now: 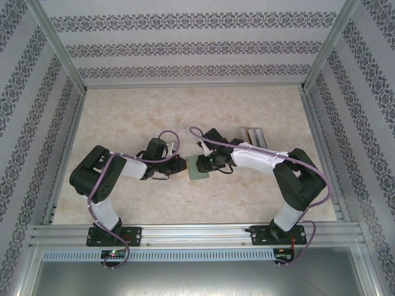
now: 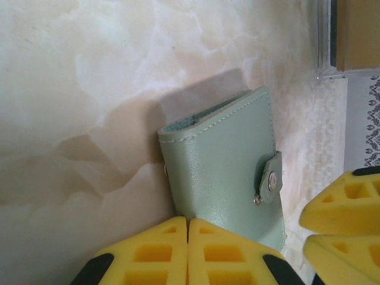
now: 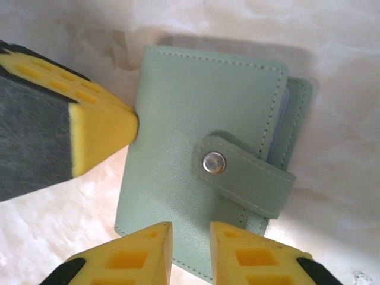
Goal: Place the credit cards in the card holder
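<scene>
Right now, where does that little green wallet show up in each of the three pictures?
Top view: the card holder lies mid-table, between the left gripper and the right gripper.
Left wrist view: the card holder sits centre-right, just above the yellow fingertips.
Right wrist view: the card holder sits in the middle, tab unsnapped.
Shared landmark: the silver snap on its tab, in both wrist views.

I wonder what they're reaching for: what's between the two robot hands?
The closed green wallet lies between the left gripper and the right gripper, seen in the left wrist view.
</scene>
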Motion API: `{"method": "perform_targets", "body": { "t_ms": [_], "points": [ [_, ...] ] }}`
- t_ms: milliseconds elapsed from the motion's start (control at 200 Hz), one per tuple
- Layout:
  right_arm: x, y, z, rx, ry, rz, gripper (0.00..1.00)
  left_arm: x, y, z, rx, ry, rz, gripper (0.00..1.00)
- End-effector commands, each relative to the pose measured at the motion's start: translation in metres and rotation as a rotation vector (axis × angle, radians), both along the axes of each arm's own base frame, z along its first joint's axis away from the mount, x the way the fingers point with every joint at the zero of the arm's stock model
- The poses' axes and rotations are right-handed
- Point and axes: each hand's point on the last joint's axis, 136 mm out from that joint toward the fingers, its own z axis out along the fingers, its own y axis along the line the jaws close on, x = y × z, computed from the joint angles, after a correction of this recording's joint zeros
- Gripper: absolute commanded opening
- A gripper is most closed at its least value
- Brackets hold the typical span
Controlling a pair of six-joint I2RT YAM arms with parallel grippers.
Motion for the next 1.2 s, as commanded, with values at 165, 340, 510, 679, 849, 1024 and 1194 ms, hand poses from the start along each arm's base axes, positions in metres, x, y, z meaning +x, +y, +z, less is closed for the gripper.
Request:
{"method": "perform_targets", "body": {
  "t_ms": [165,340,510,679,849,1024,1194],
  "points": [
    [0.02,-0.008,0.008,-0.03,0.018,-0.052,0.35,-0.028,0.021,-0.051,0.18,0.135,0.013,0.08],
    [0.017,-0.012,-0.007,-0.143,0.036,-0.062,0.36,-0.028,0.02,-0.047,0.166,0.128,0.009,0.11],
    [0.015,-0.006,-0.015,-0.22,0.017,-0.062,0.35,-0.027,0.021,-0.043,0.166,0.112,0.011,0.13],
    [0.021,-0.001,-0.023,-0.172,0.048,-0.069,0.23,-0.026,0.019,-0.034,0.136,0.083,-0.005,0.15],
    [0.023,0.008,0.022,0.068,0.015,-0.059,0.26,-0.02,0.005,0.003,0.019,0.022,-0.051,0.25],
    [0.035,-0.033,0.07,0.192,-0.106,-0.15,0.33,-0.009,-0.022,0.048,0.008,-0.014,-0.124,0.29],
    [0.037,-0.075,0.064,0.249,-0.085,-0.243,0.36,-0.006,-0.035,0.068,0.11,-0.003,-0.152,0.3]
  ]
}}
